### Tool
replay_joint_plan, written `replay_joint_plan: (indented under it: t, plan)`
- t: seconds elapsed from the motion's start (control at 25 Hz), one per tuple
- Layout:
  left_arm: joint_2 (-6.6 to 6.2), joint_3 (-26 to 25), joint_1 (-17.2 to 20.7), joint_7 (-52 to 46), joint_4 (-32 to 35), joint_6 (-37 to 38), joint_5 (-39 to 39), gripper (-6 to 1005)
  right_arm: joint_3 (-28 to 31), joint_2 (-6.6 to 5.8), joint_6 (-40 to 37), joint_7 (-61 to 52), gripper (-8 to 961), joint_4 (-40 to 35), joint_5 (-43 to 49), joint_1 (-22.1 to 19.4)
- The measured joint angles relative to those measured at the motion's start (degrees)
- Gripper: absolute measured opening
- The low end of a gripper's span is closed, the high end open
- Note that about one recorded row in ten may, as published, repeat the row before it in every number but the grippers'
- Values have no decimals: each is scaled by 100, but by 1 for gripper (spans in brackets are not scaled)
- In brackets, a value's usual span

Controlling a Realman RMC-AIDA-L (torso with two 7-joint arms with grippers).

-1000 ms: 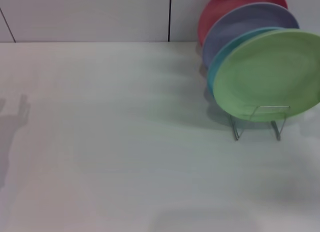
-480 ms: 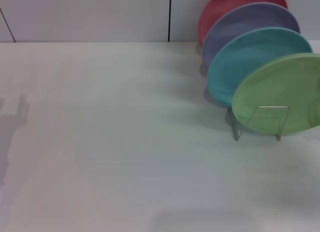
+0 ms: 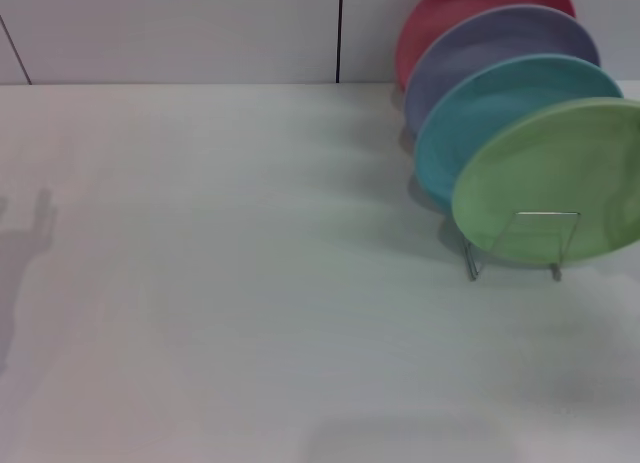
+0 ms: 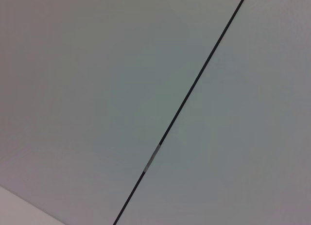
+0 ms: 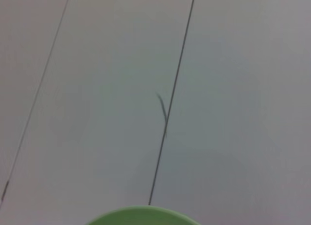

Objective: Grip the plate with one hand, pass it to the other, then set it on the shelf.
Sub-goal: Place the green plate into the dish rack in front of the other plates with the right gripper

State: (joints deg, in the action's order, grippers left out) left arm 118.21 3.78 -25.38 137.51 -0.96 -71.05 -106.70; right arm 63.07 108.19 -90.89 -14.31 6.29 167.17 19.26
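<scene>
**Inspector:** State the position of the plate.

**Assistant:** The light green plate [image 3: 555,183] stands tilted at the front of the wire rack [image 3: 520,245], overlapping the blue plate [image 3: 490,113] behind it; the lavender plate [image 3: 480,53] and red plate [image 3: 440,18] follow toward the wall. Its far side runs off the right edge of the head view. Its rim [image 5: 143,215] also shows in the right wrist view, so I judge the right arm is close to it.

**Inspector:** Grippers?

**Assistant:** Neither appears in any view. Whether the right one is spread or pinching the plate, I cannot tell. The left wrist view shows only wall panels.

**Inspector:** Recommendation for this step?

**Assistant:** Confirm the lower rim sits behind the front wire loop before letting go. Any release should draw away sideways, clear of the blue plate.

**Inspector:** Clearances?

**Assistant:** The white table [image 3: 230,283] is bare left of the rack. The wall stands close behind the stack.
</scene>
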Motion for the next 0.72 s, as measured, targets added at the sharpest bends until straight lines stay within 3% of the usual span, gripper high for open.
replay_joint_plan:
  t: [0.64,0.72]
  plan:
    - [1,0,88,-84,9,-116,0,616,-422,-5,191,-27,261,-38,0,270]
    - [5,0,88,-84,9,-124,0,616,-407,-4,170,-24,316,-39,0,266]
